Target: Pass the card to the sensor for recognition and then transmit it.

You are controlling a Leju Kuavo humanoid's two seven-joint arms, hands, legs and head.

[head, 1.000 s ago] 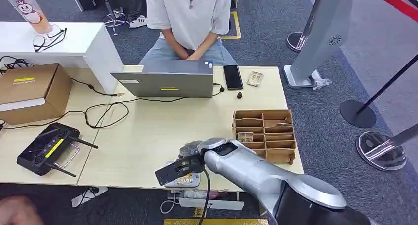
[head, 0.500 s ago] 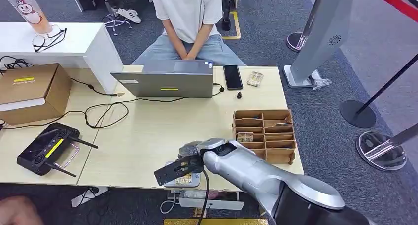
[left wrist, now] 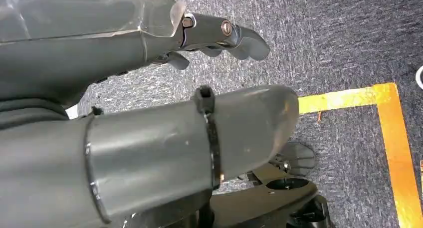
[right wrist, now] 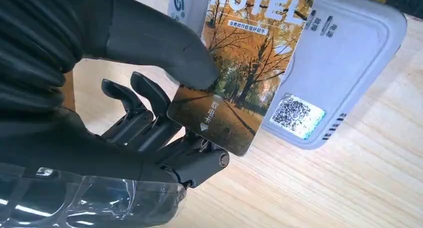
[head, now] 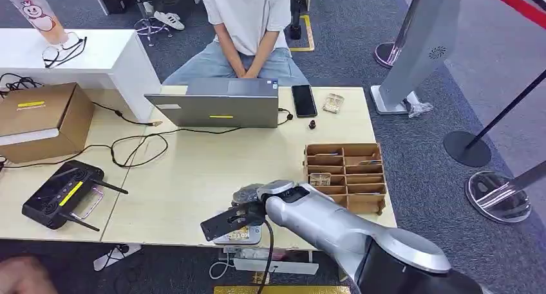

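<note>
My right hand [head: 250,210] reaches in over the table's near edge and pinches a hotel card [head: 219,224]. In the right wrist view the thumb of that hand [right wrist: 124,88] presses on the card's [right wrist: 249,53] autumn-tree face, with the fingers under it. The card is held just above the grey-white sensor pad [right wrist: 349,53], overlapping its near part; I cannot tell whether they touch. The sensor [head: 251,237] lies at the table's front edge. My left hand [left wrist: 100,53] hangs over the carpet, fingers loosely apart, holding nothing.
A wooden compartment tray [head: 346,173] stands right of my hand. A laptop [head: 219,104], a phone [head: 304,100] and a seated person [head: 248,17] are at the far side. A black remote controller, a cardboard box [head: 38,117] and cables lie to the left.
My right hand has barely moved, still holding the card over the sensor. The seated person has shifted back a little.
</note>
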